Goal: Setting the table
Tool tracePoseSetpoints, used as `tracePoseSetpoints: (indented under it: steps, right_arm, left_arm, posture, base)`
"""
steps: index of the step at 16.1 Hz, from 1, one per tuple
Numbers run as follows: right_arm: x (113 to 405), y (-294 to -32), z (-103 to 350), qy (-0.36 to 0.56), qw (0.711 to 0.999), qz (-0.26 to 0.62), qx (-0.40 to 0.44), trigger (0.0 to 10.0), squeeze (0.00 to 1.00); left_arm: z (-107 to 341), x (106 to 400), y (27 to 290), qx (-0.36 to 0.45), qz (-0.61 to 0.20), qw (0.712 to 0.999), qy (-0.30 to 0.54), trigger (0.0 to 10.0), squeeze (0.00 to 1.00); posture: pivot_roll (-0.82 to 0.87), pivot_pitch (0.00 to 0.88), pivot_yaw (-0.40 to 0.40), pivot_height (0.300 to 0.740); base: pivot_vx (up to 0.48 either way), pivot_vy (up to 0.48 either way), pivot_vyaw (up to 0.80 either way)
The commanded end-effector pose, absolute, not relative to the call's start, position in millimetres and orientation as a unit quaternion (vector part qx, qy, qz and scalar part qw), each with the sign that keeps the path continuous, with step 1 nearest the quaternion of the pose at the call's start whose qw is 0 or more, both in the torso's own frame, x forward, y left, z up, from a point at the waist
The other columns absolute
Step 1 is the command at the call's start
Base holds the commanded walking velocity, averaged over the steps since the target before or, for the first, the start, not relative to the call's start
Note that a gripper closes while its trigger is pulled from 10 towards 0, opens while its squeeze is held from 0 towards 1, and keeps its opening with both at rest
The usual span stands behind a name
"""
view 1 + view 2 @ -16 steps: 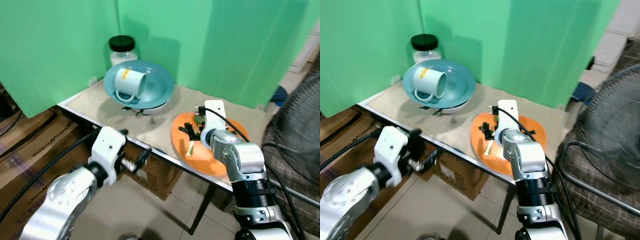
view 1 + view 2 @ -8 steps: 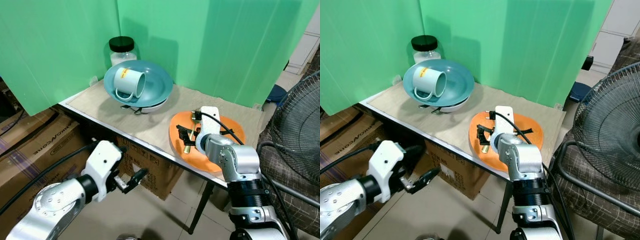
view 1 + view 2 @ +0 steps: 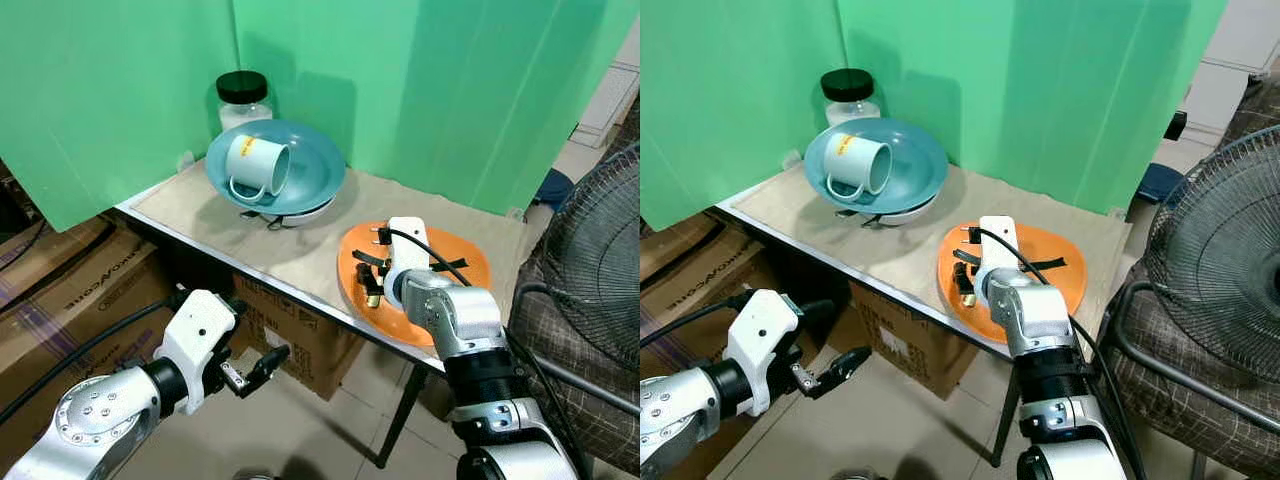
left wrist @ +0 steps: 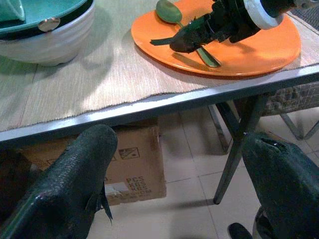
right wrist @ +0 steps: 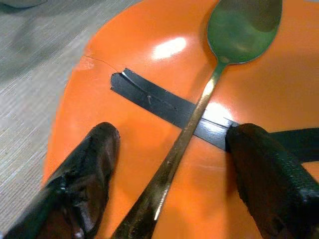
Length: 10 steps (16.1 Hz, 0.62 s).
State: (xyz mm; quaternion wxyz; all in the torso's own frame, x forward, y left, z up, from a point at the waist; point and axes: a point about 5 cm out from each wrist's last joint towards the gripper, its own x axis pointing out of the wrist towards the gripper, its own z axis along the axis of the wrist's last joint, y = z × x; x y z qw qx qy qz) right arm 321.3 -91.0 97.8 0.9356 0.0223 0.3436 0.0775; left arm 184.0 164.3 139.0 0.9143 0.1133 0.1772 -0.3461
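**A:** Checking right gripper — status?

**B:** Down over the orange plate, which sits at the table's 4 o'clock corner, near the front edge. Fingers spread wide, holding nothing. The spoon lies flat on the plate between them, handle running through the gap, bowl pointing away from the wrist at about 12 o'clock. Can't tell if either fingertip touches the plate.

**A:** That dark strip on the plate?

**B:** Black tape, stuck flat across the plate. The spoon handle crosses over it.

**A:** Left gripper?

**B:** In front of the table's front edge and higher than its top, out over the tiled floor, beside the cardboard boxes. Fingers wide apart, nothing in them. Its wrist camera looks down at the table edge and the plate.

**A:** Other items?

**B:** Blue plate at the table's 11 o'clock, resting on a white bowl. White mug lying on its side on the blue plate, mouth toward 3 o'clock. Black-lidded jar just behind, against the green screen. Fan off the table at 3 o'clock.
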Motion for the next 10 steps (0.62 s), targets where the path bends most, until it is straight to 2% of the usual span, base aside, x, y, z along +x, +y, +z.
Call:
tracePoseSetpoints:
  steps: [1,10]
  right_arm:
    - [319.8,-89.0,92.4,0.362,0.928,0.083,0.032,0.0,0.0]
    - [321.4,-95.0,91.9,0.365,0.926,0.088,0.027,0.0,0.0]
  left_arm:
    - [143.2,183.1,165.8,0.118,-0.344,0.915,0.172,10.0,0.0]
    - [141.5,185.0,165.7,0.119,-0.345,0.915,0.17,10.0,0.0]
  posture:
    - [0.2,0.0,-0.004,0.74]
    - [0.2,0.0,-0.007,0.74]
  base:
    - [0.0,0.0,0.0]
    - [0.0,0.0,0.0]
